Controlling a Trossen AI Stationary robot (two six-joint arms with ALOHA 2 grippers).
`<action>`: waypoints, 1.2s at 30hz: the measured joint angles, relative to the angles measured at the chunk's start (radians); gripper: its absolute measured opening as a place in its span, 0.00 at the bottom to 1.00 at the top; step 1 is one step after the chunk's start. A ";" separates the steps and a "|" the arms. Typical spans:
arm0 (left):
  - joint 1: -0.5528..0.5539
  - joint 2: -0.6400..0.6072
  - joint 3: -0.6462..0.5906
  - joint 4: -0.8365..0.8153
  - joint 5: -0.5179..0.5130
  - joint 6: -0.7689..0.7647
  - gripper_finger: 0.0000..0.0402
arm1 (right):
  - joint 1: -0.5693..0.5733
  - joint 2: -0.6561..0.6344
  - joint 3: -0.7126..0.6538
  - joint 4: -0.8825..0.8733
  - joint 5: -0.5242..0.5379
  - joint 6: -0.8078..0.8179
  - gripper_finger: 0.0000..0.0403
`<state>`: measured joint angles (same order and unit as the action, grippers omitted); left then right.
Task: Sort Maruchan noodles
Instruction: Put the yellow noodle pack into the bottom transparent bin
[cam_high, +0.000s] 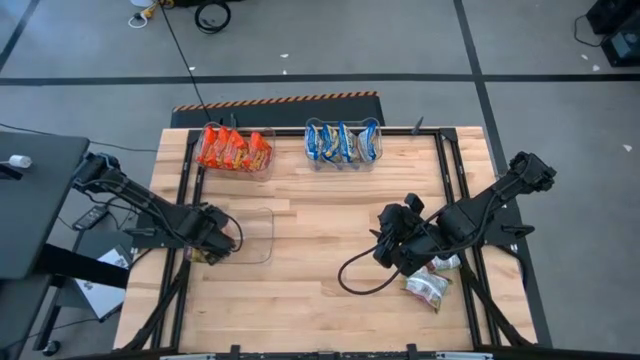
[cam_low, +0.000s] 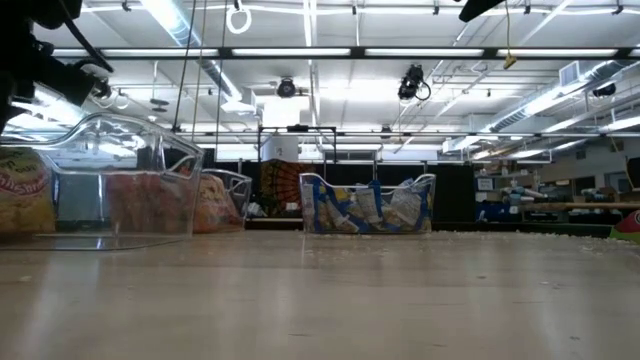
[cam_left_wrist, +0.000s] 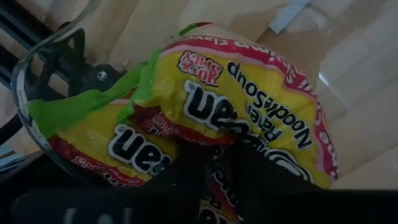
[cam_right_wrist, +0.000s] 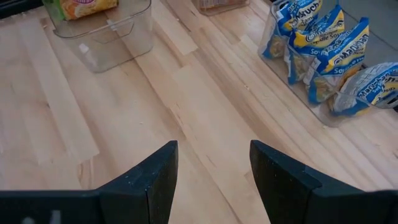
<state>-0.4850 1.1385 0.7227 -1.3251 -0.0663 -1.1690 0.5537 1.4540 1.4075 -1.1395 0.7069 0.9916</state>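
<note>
Grippers first: the left gripper (cam_high: 222, 243) reaches into a clear bin (cam_high: 262, 215) at the left side of the table (cam_high: 320, 300), its dark fingers (cam_left_wrist: 186, 180) down among yellow-and-green noodle packets (cam_left_wrist: 249, 112). Those packets lie crumpled against each other in the bin, and the fingers touch them, yet whether the jaws are clamped on a packet or parted cannot be told from any view. In the low view this bin stands near the camera at the left, with one of its packets (cam_low: 22, 190) showing through the wall.

The right gripper (cam_right_wrist: 211, 168) hangs above bare wood toward the right side of the table, jaws spread apart and holding nothing. Just beside that arm, near the table's right edge, lie loose green-and-white packets (cam_high: 428, 288), one closer to the front and another partly under the arm. A black cable (cam_high: 360, 275) loops over the wood in front of the right gripper.

Along the table's far edge stand two more clear bins, well apart from both grippers. The left one holds orange-red packets (cam_high: 235, 150) set upright in a row; the right one holds blue-and-yellow packets (cam_high: 342, 143), also on edge and leaning against each other.
</note>
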 joint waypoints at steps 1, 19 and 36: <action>0.000 0.000 0.003 0.001 0.002 0.002 0.24 | 0.000 0.000 0.000 0.000 0.003 0.000 0.51; 0.000 -0.002 0.140 -0.106 0.127 0.082 0.38 | 0.000 0.000 0.000 -0.001 0.006 -0.050 0.51; 0.009 0.031 0.252 0.335 -0.151 -0.133 0.38 | 0.020 0.000 0.000 -0.040 -0.001 -0.087 0.51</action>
<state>-0.4758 1.1694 0.9746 -0.9905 -0.2169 -1.3018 0.5733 1.4540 1.4075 -1.1794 0.7055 0.9047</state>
